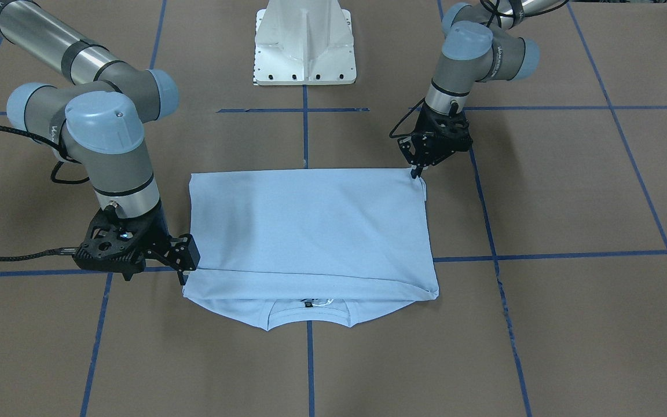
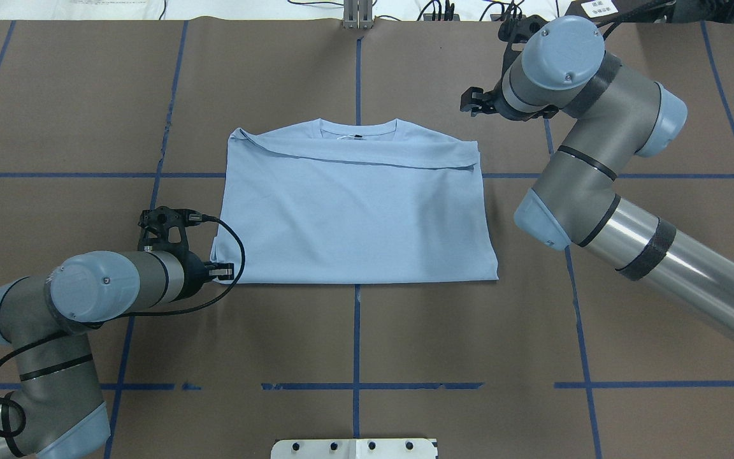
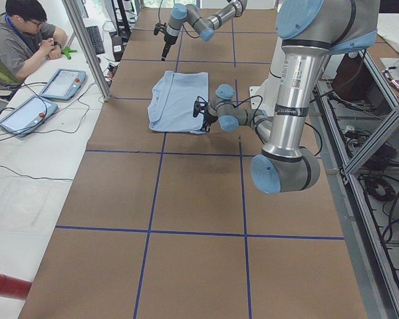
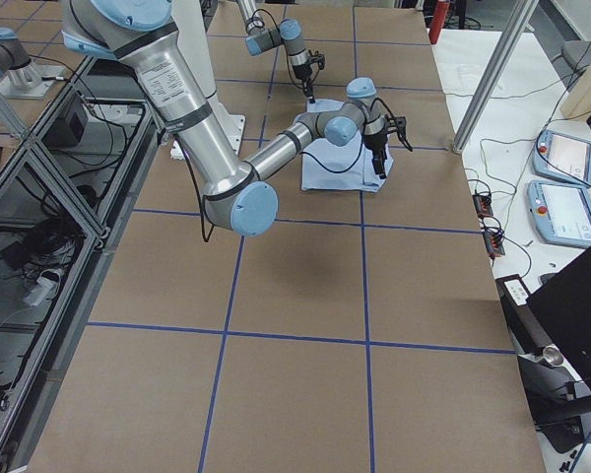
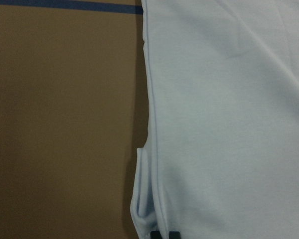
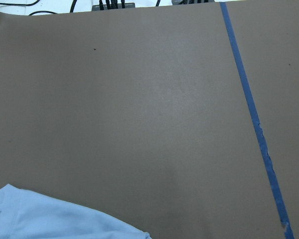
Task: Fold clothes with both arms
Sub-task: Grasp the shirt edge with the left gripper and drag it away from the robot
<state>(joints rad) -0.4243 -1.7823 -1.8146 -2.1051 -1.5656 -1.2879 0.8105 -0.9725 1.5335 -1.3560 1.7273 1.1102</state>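
The light blue T-shirt (image 1: 310,226) lies flat in the middle of the table (image 1: 571,191), folded once so that its hem edge (image 1: 310,277) sits just short of the collar (image 1: 309,315), which points away from the robot with the dark neck label (image 1: 308,302) showing. The left gripper (image 1: 415,171) is down at the near-left corner of the fold. Its fingers are drawn together to a narrow point and appear pinched on the cloth there. The right gripper (image 1: 183,277) stands at the far-right corner, raised above the table and not touching the cloth, and its fingers are wide apart (its own wrist camera shows mostly bare table and only a tip of cloth). The main risk is uneven holds. If the left pinch has caught only the top layer, or the small flap (image 1: 424,191) that peeps out beside it, lifting would peel the layers apart and undo the fold. If the right gripper misses the hem edge and closes on nothing, one arm alone would drag the shirt askew across the table. Because the two grippers stand at diagonal corners, a pull not matched in pace could twist the cloth and crease it
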